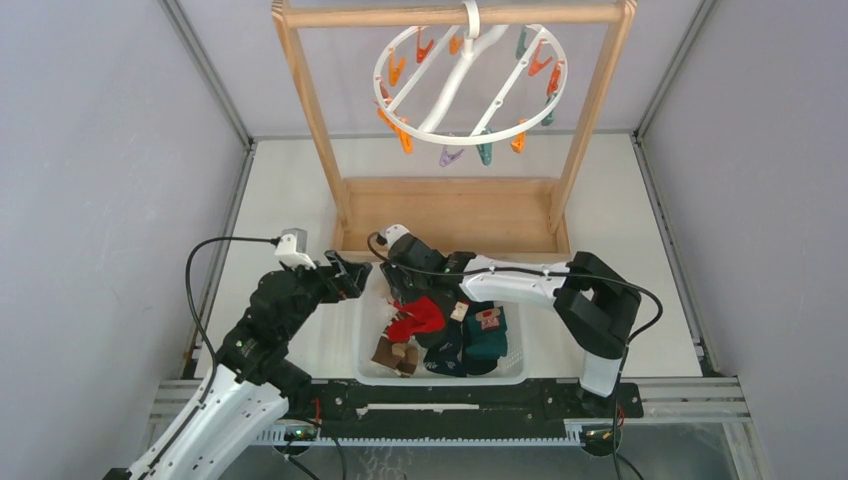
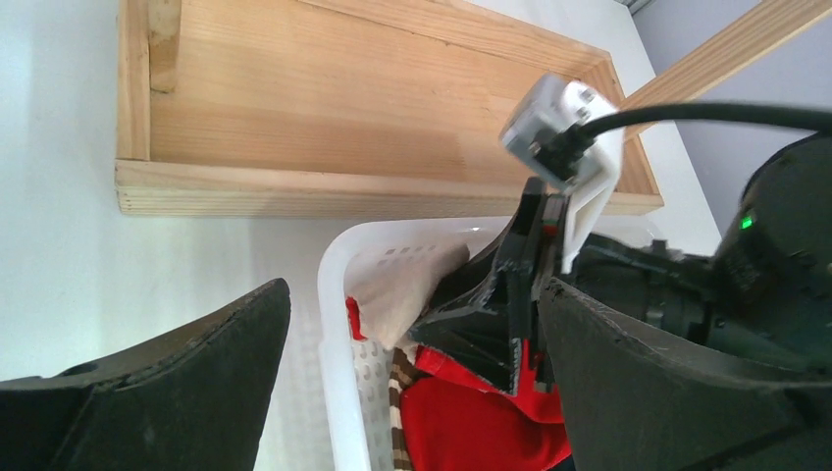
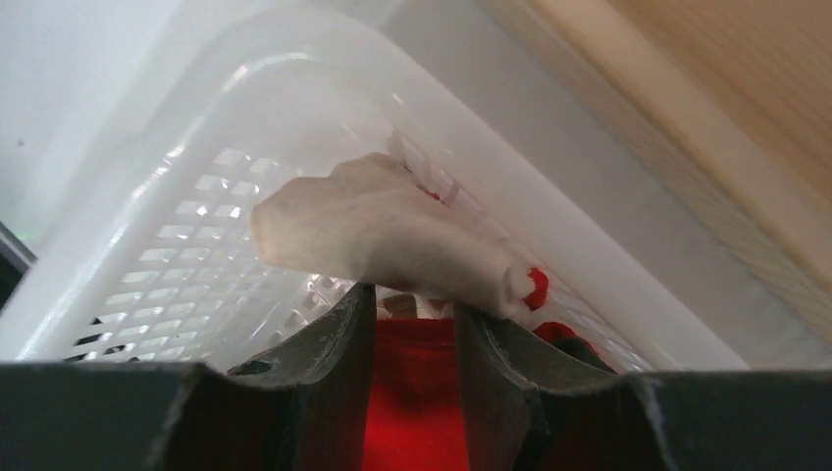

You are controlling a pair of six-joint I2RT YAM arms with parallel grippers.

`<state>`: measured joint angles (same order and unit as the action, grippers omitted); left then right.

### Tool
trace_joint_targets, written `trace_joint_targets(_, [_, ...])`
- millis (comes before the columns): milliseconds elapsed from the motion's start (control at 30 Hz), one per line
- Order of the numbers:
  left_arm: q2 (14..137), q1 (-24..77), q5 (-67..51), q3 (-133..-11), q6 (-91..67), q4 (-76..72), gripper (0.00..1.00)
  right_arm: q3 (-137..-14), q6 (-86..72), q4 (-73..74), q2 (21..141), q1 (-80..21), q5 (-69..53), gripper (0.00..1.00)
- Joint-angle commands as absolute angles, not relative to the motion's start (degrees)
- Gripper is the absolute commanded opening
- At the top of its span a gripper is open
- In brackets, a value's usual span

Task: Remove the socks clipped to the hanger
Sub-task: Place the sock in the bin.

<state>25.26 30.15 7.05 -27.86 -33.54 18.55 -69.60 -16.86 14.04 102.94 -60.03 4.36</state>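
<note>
right gripper (image 3: 414, 304) in the basket (image 1: 440, 377), jaws narrowed at a beige sock (image 1: 420, 315)
left gripper (image 1: 347, 274) at the basket's left rim, jaws wide; more socks (image 1: 470, 340) heaped inside.

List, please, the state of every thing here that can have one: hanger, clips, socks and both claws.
hanger: hung on the wooden rack, no sock on it.
clips: those in view hang empty.
socks: piled in the white basket.
left claw: open, empty, beside the basket.
right claw: down in the basket, fingers at a beige sock; grip unclear.
</note>
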Motion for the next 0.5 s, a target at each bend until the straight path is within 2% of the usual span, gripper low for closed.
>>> trace_joint_targets(0, [24.78,30.15,8.59,-26.84,-34.27,16.54,1.00,-67.80,-18.05,11.44,104.58,-61.26,5.67,0.42])
trace_joint_targets(167, [23.50,30.10,10.37,-26.24,-34.45,17.12,1.00,-64.00,-18.84,10.99,103.64,-63.84,6.71,0.41])
trace_joint_targets(333, [22.65,30.09,11.82,-26.09,-34.72,17.26,1.00,-59.13,-19.02,10.79,97.34,-66.43,6.90,0.44])
trace_joint_targets(467, [22.23,30.13,14.10,-27.30,-33.60,18.09,1.00,-57.59,-18.48,10.65,88.36,-66.52,8.38,0.57])
